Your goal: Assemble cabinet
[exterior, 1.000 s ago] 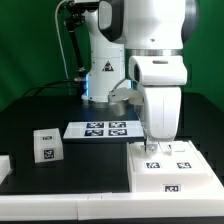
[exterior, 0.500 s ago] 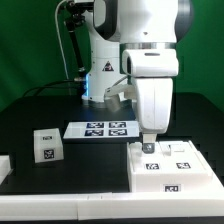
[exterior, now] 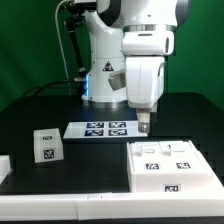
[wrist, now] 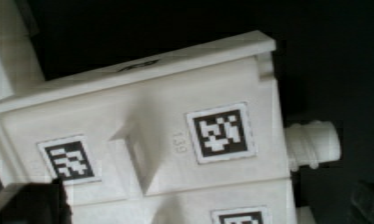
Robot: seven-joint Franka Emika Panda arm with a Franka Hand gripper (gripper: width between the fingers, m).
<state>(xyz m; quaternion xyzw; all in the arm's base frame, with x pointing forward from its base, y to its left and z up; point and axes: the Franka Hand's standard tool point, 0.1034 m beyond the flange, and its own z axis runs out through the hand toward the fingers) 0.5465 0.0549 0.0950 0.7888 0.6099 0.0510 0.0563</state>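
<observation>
The cabinet [exterior: 170, 166], a white boxy body with square marker tags on its top and front, lies at the front on the exterior view's right. My gripper [exterior: 145, 126] hangs just above its rear left corner, clear of it, open and empty. In the wrist view the cabinet [wrist: 148, 110] fills the frame with its tagged top panel and a round knob [wrist: 317, 145] on one side. A dark finger [wrist: 6, 200] shows at the picture's lower corner, with nothing between the jaws.
The marker board [exterior: 100, 129] lies flat in the middle of the black table. A small white tagged block [exterior: 45, 145] stands on the exterior view's left, and another white piece [exterior: 3, 166] sits at the left edge. The robot base [exterior: 100, 75] stands behind.
My gripper has risen off the cabinet's top and shifted a little back, away from the exterior camera. The cabinet and the other parts have not moved.
</observation>
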